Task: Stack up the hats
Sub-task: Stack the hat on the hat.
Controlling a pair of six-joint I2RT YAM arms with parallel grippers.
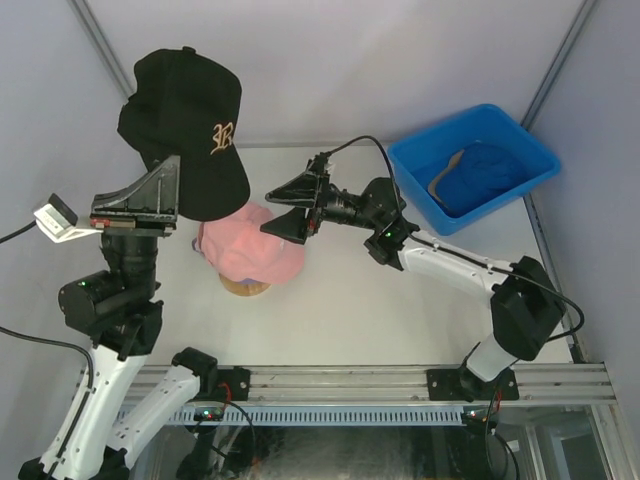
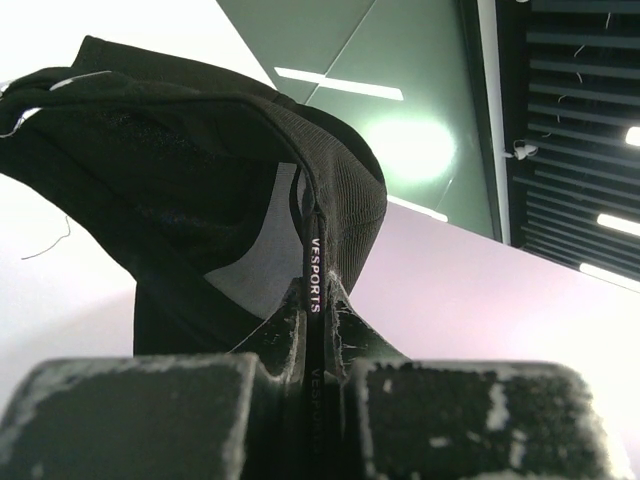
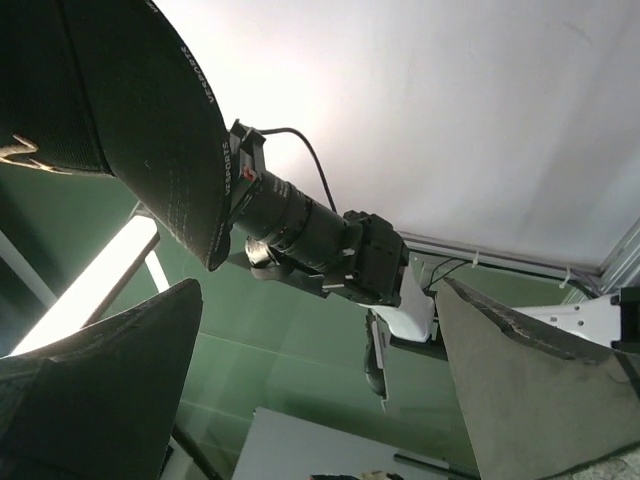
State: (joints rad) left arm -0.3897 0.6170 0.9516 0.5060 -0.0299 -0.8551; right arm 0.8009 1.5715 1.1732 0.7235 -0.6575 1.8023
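Robot lab; pale enclosure walls (image 1: 330, 60); aluminium rail (image 1: 350, 378)

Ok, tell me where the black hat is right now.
Top view, upper left: the black hat hangs clamped in the left end effector, raised above and just left of the pink hat on its wooden stand.

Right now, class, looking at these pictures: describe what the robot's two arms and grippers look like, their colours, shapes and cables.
The left arm and right arm have white shells and black joints, with small green lights. The left gripper and right gripper are black, with flat triangular fingers, scuffed grey in the wrist views. A thin black cable loops over the right wrist.
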